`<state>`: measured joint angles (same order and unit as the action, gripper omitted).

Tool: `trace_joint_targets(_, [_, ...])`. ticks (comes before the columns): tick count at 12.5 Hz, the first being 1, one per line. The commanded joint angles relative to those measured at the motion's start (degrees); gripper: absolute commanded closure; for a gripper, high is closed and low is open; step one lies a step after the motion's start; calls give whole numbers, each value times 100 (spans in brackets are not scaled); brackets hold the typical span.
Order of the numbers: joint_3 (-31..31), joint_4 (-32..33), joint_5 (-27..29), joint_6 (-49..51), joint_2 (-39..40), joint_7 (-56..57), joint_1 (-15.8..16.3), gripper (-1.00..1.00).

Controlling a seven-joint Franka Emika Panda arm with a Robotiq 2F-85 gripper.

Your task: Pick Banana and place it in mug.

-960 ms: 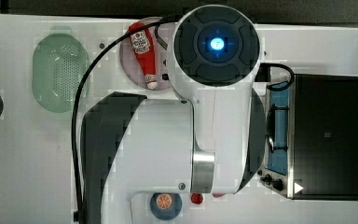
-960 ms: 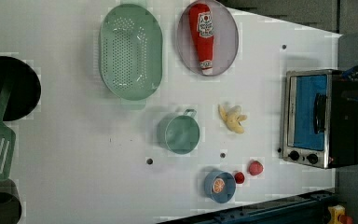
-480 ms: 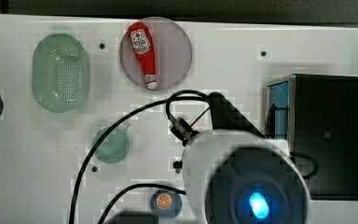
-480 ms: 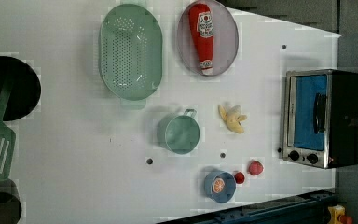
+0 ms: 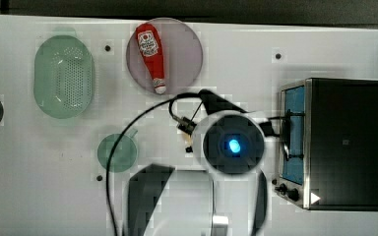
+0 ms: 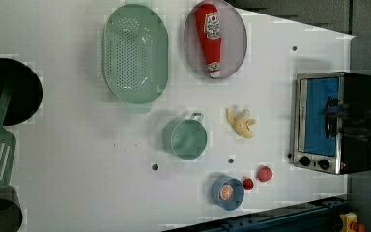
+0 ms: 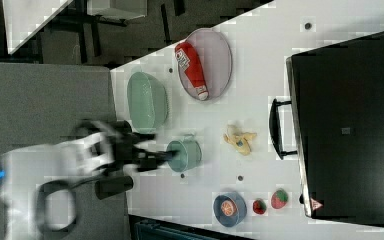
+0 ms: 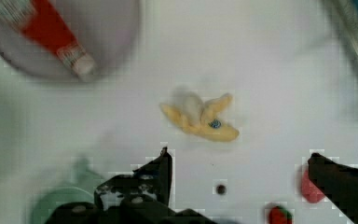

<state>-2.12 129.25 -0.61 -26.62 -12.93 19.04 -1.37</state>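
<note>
The peeled yellow banana [image 6: 240, 123] lies on the white table between the mug and the toaster oven; the right view has the banana [image 7: 239, 139] too. The pale-green mug [image 6: 187, 139] stands upright with nothing in it, also seen as the mug [image 5: 117, 153] and the mug [image 7: 185, 154]. In the wrist view my gripper [image 8: 240, 156] hangs open above the table, its black fingers [image 8: 161, 170] wide apart. The banana [image 8: 200, 119] lies well below the fingertips, untouched. In the top view my arm's round wrist [image 5: 234, 146] covers the banana's spot.
A green colander [image 6: 135, 53] and a grey plate [image 6: 234, 43] with a ketchup bottle [image 6: 210, 38] lie at the back. The toaster oven [image 6: 333, 121] stands close to the banana. A blue dish [image 6: 227, 192] and two red berries [image 6: 264, 173] sit near the front edge.
In the top view my arm swung from the plate down to the lower right, then back up to the middle, uncovering the mug. Nothing on the table has moved.
</note>
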Motion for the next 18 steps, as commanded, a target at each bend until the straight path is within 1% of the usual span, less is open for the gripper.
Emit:
trace_joint_targets(1, [29, 625, -52, -833, 718, 2476, 4, -100])
trace_joint_targets(4, [35, 1006, -53, -1822, 1474, 4359, 5, -100])
trace_joint_targets(6, [46, 1071, -53, -2493, 2043, 5243, 5, -100])
trace_joint_targets(9, [62, 1076, -53, -3518, 2773, 5350, 6, -100])
trace_joint_targets(12, [86, 1073, -53, -4223, 3256, 5345, 5, -100])
trace_joint_targets(13, [81, 1070, -53, -4321, 3313, 5348, 4, -93])
trace_joint_targets(15, [89, 1109, -53, -4324, 3361, 5348, 3, -45])
trace_joint_targets(16, [78, 1109, -53, -4328, 3360, 5347, 1, -15])
trace_joint_targets(17, [64, 1121, -53, -4328, 3360, 5348, -5, 5])
trace_joint_targets(18, [61, 1119, -53, -4328, 3337, 5345, -9, 30])
